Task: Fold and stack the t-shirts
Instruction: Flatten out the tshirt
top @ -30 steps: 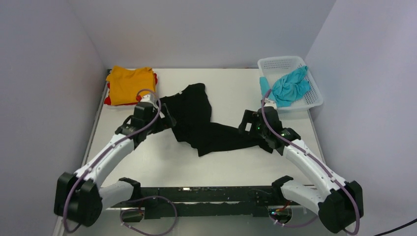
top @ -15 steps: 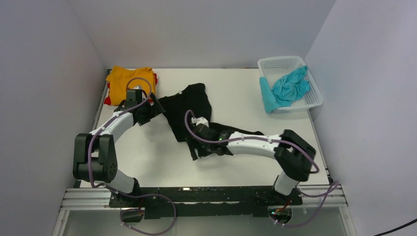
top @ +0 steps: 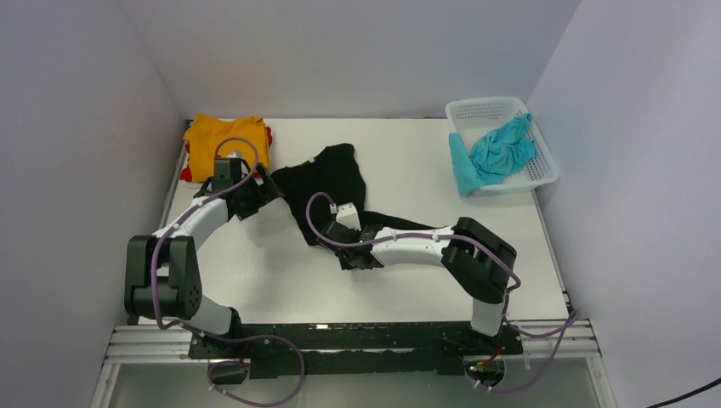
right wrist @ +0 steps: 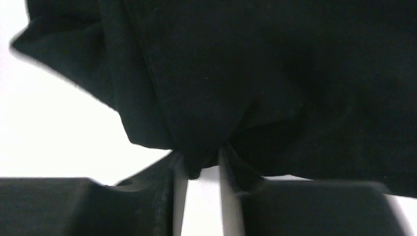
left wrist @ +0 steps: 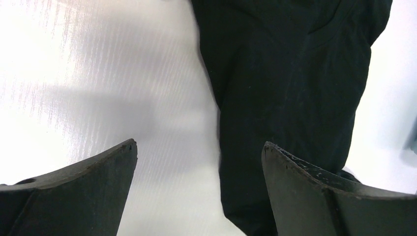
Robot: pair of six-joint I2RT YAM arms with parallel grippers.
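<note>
The black t-shirt lies crumpled in the middle of the table. My right gripper reaches across to the shirt's lower left part. In the right wrist view its jaws are pinched on a fold of the black t-shirt. My left gripper stands open at the shirt's left edge. In the left wrist view the black t-shirt has its edge running between the wide-apart fingers, with bare table on the left. An orange t-shirt lies folded on a red one at the back left.
A white lattice basket at the back right holds a turquoise t-shirt that hangs over its near rim. Grey walls close in the table on the left, back and right.
My right arm has swung left across the table to the shirt's lower left part and its jaws have closed on a fold. My left gripper has drawn back to the shirt's left edge, still open.
</note>
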